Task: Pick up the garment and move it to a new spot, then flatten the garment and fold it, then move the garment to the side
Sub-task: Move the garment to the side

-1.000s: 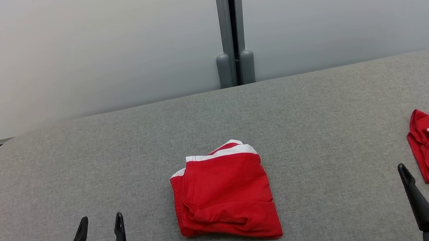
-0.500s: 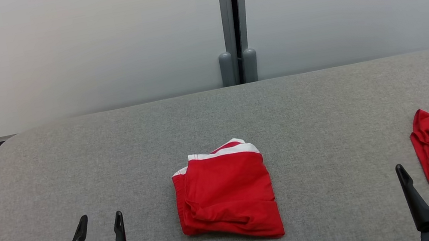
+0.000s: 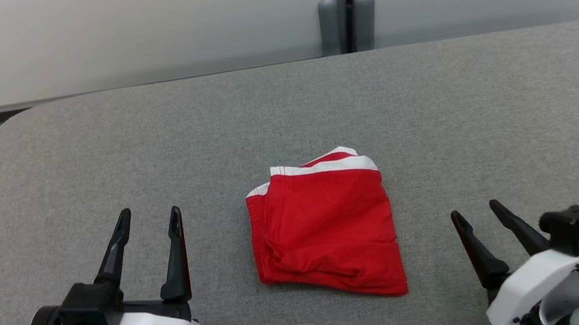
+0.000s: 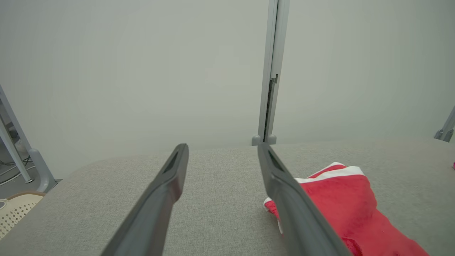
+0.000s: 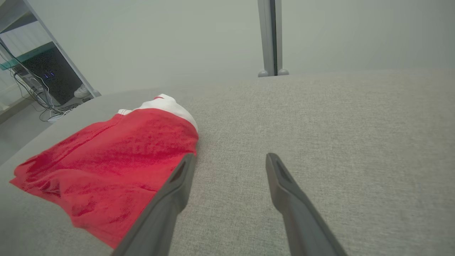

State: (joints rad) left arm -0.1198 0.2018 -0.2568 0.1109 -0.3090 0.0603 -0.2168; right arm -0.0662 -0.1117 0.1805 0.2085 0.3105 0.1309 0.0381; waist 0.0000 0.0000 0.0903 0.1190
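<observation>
Folded red garment [image 3: 327, 227] at frame centre on grey table [image 3: 281, 111]. Left gripper [image 3: 149, 211] lower left and right gripper [image 3: 474, 208] lower right, both wide, empty.

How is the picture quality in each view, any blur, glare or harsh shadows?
Head view: sharp, soft even light, only a faint shadow under the garment. Left wrist view: the near fingers look slightly soft, the wall hazy. Right wrist view: no glare, the cloth grainy up close.

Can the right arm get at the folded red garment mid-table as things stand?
Probably yes. The right gripper is open and sits just to the right of the folded red garment. Bare grey table lies between them, and nothing rests on the garment.
</observation>
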